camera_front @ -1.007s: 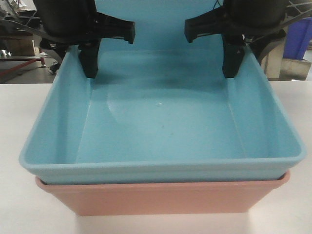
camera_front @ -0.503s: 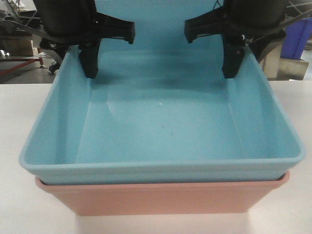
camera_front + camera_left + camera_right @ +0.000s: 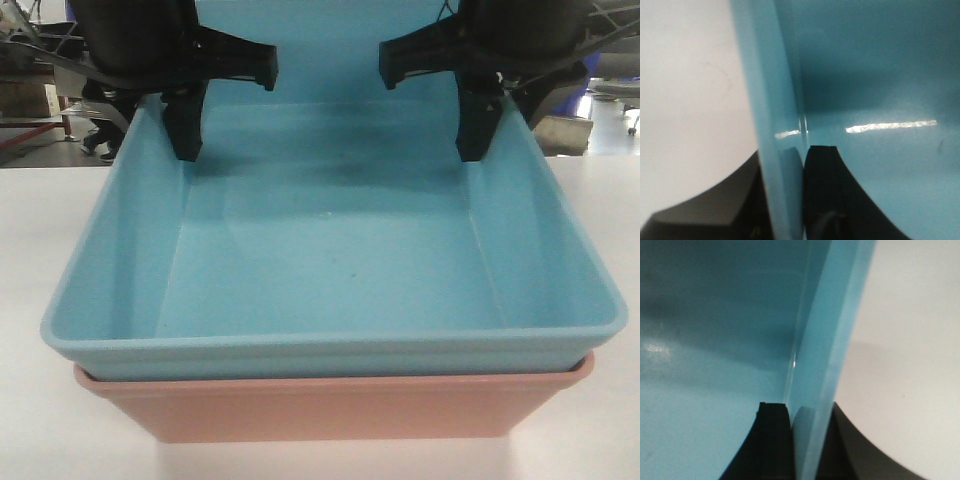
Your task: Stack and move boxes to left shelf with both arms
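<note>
Held over the white desk (image 3: 30, 300) is the pink tub (image 3: 330, 405) with the blue tub (image 3: 330, 260) nested in it, desk showing on both sides. Left tool (image 3: 787, 155) pinches the blue tub's left wall, one finger inside and one outside. Right tool (image 3: 805, 410) pinches its right wall likewise.

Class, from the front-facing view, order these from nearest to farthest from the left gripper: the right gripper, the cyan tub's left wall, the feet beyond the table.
1. Left wall of the cyan tub: clamped in the left gripper.
2. The right gripper: across the tub, on its right wall.
3. The feet: upper left, beyond the table.
</note>
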